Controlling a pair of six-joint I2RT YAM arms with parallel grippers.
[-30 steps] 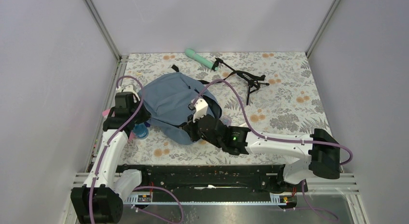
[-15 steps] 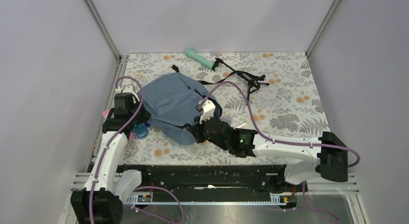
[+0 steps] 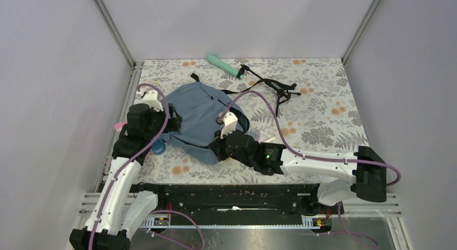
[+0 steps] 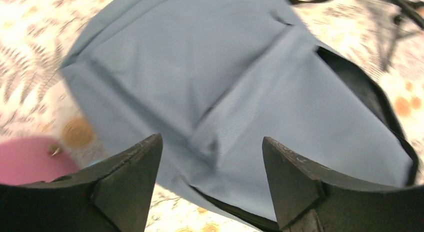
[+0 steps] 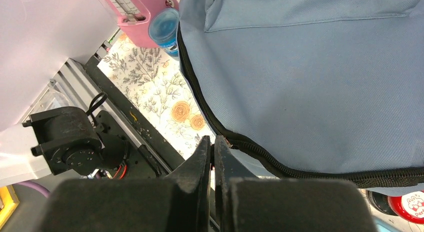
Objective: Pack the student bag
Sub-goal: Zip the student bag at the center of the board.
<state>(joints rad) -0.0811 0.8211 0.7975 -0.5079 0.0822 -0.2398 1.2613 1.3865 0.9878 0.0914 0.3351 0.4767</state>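
Bag position: the student bag (image 3: 194,120) lies slumped on the floral worktop (image 3: 323,120), left of centre, between my two arms.
Left tool (image 4: 211,141): spread wide over the blue front panel, with nothing between the fingers.
Right tool (image 5: 214,142): pressed together right at the dark zipper (image 5: 280,164) on the bag's near edge. I cannot tell whether it has the pull or any cloth.
Handling: I judge it soft and limp. It will sag and fold, and it may drag across the worktop if tugged.
Where to hold: the stitched zipper lip or a strap. The flat panel offers little to pinch.
Nearby: a pink item (image 5: 132,14) and a blue-capped container (image 5: 165,27) sit just beside the bag's left edge.
Risk: the opening may collapse unless one tool holds the lip up.
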